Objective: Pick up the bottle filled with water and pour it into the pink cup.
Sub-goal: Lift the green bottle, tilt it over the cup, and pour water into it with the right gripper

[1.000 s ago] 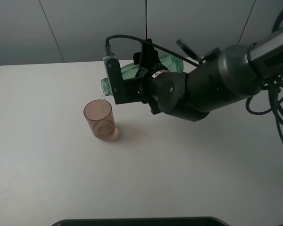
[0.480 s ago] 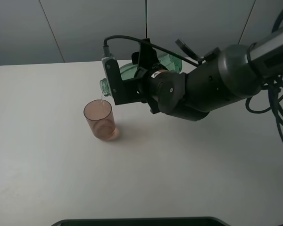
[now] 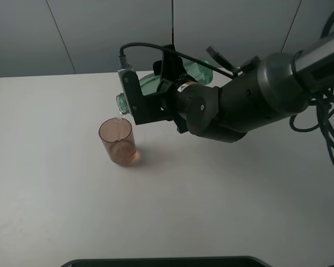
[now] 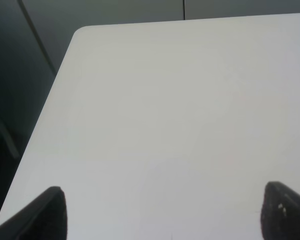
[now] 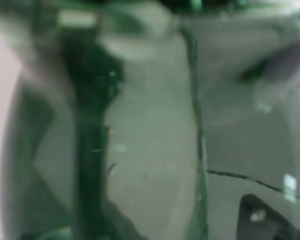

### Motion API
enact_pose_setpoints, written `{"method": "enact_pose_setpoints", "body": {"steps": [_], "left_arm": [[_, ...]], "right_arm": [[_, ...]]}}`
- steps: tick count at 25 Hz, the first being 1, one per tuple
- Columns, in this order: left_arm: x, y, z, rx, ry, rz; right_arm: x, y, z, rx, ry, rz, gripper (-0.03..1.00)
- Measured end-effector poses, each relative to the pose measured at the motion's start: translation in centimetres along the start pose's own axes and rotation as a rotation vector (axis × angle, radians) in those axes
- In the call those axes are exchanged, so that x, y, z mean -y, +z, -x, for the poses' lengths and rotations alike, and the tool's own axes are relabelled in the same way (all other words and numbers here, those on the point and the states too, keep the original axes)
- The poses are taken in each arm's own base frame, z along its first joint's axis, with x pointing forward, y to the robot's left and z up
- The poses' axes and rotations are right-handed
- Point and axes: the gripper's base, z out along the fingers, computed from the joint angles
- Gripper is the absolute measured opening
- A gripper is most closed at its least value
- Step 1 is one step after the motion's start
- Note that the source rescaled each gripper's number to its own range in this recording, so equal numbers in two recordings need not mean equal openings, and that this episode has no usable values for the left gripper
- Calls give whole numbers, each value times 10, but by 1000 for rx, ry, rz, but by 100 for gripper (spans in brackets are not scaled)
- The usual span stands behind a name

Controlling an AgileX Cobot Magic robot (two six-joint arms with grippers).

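The green-tinted bottle [image 3: 149,83] lies tilted on its side in my right gripper [image 3: 166,95], which is shut on its body. Its neck [image 3: 122,102] points down-left, just above the rim of the pink cup [image 3: 118,141]. A thin stream of water [image 3: 120,115] falls from the neck into the cup. The cup stands upright on the white table [image 3: 55,183]. In the right wrist view the bottle [image 5: 140,150] fills the frame, blurred. My left gripper [image 4: 162,215] is open and empty over bare table [image 4: 180,100]; it is out of the exterior high view.
My right arm's bulky body [image 3: 250,100] reaches in from the right, with cables [image 3: 323,122] hanging beside it. A dark object [image 3: 156,261] lies along the table's front edge. The table's left edge and rounded corner [image 4: 77,35] show in the left wrist view.
The bottle's neck has shifted a little left over the cup, while water keeps falling into the cup. The cup has not moved.
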Motion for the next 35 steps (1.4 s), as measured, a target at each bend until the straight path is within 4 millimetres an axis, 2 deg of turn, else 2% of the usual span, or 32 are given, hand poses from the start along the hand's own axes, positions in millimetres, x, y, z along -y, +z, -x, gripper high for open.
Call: {"method": "enact_pose_setpoints", "body": {"steps": [35], "left_arm": [[0,0,0,0,0,0]], "right_arm": [[1,0,1,12,-19,-8,0]]}}
